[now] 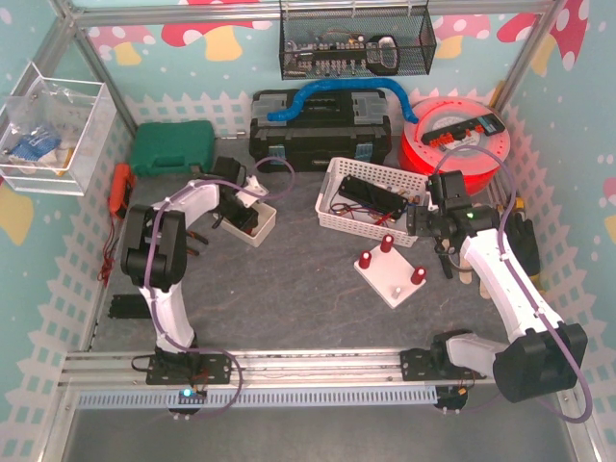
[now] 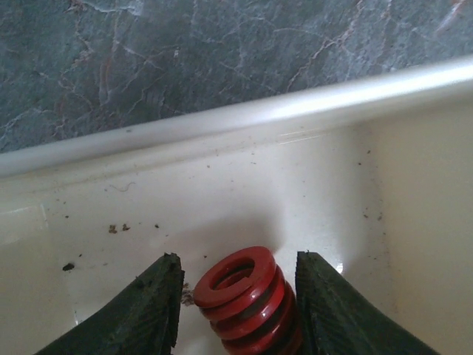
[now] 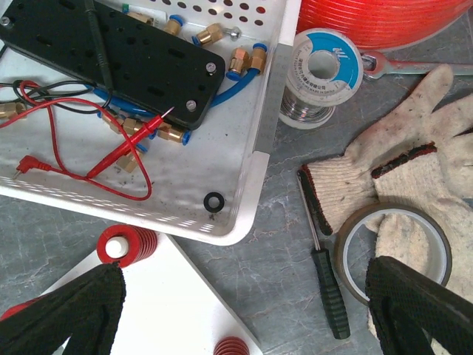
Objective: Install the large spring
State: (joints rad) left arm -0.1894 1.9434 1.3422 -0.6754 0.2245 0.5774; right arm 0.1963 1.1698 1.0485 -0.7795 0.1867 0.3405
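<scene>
- Blk ribbed fingers [image 2: 148, 318] of left gripper [image 2: 238, 296], right at the lens, straddle the large spring [image 2: 236, 285]. They are spread and not clamped: slim gap on one side, other pad touching or just beside, can't tell which.
- Large spring sits on the floor of the white bin [image 2: 295, 107], lying tilted w/ its open end toward the cam.
- Handling (my read): red-coated flat-wire coil, prob. steel. Stiff, won't squash under a pinch, light-to-moderate wt. Round + glossy, so it may roll or slip. Best taken across the outer coils at mid-length, pads square to the axis.
- Bin is smooth cream plastic w/ a rounded rim and dust specks on the floor. One wall stands close to the spring, so little room for that finger.
- Table [image 2: 148, 59] is grey, marbled, matte.
- Likely target is the white base plate [image 1: 385, 284], mid-table and well apart from the bin. It already carries red springs [image 1: 419, 276] on pegs. A pale bare peg seems free, but it's too small to be sure.
- Right gripper [image 3: 244, 296] has knobbly blk pads spread wide, holding nothing. It hovers at the right end of the perforated basket [image 3: 251, 185].
- Near it: knit glove [image 3: 399, 148], tape roll [image 3: 346, 240], screwdriver [image 3: 329, 296].
</scene>
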